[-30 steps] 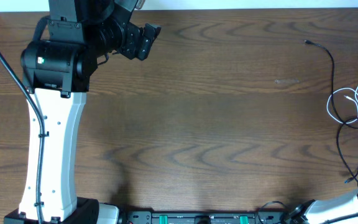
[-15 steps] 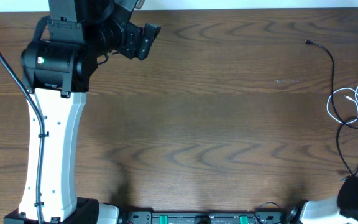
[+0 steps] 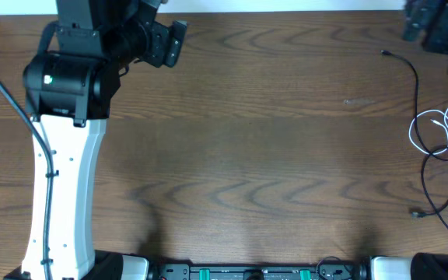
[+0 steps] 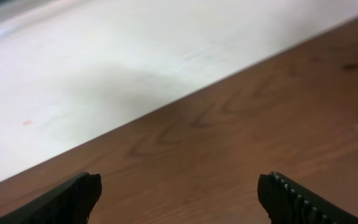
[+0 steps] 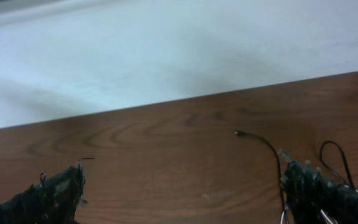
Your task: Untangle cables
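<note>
The left gripper (image 4: 179, 186) shows only its two dark fingertips (image 4: 73, 196) at the bottom corners of its wrist view. They stand wide apart with bare wood between them. Past them the brown wooden table (image 3: 286, 155) ends at an edge, with a pale surface (image 4: 135, 62) beyond. The end of the black cable appears at the right edge of this view.

The right gripper (image 5: 182, 171) is spread just as wide and grips nothing. Its camera catches the black cable (image 5: 267, 144), with its small plug (image 5: 237, 132) lying on the wood ahead of the right-hand finger.

Only the overhead view shows the whole layout. The white cable (image 3: 412, 134) lies looped across the black one near the table's right edge. The left arm (image 3: 61, 179) is well apart from them, on the far left.
</note>
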Controlling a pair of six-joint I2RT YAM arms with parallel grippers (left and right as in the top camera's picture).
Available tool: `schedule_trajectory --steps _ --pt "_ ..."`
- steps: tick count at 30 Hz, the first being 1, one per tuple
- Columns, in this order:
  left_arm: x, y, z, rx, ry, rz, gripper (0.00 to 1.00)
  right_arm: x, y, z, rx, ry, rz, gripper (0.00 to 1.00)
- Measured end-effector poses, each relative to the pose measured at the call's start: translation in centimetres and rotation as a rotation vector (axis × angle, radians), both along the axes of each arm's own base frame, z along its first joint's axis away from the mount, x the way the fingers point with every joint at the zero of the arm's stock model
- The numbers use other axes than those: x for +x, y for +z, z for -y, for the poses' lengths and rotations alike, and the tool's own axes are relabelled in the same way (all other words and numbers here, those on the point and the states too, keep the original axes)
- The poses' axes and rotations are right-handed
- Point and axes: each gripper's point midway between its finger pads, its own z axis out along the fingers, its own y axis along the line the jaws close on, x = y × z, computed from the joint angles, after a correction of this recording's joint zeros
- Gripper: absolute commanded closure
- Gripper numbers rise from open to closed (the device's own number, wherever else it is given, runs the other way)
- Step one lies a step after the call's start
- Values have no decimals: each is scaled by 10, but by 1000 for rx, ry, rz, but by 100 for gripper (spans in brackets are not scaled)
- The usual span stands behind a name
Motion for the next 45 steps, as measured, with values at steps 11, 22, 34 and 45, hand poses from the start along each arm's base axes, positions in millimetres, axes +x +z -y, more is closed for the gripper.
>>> schedule_trajectory --steps 11,22,34,45 --pt "1 25 -42 -18 282 81 11 46 -62 -22 -84 -5 -161 1" --pt "30 -2 -44 -44 345 24 2 62 -96 -20 -121 -28 -248 1" --pt "50 -33 -35 -58 331 -52 2 59 -99 -17 -133 -41 -268 1" --pt "50 -35 -37 -58 348 -55 2 60 -97 -12 -153 -69 -258 1"
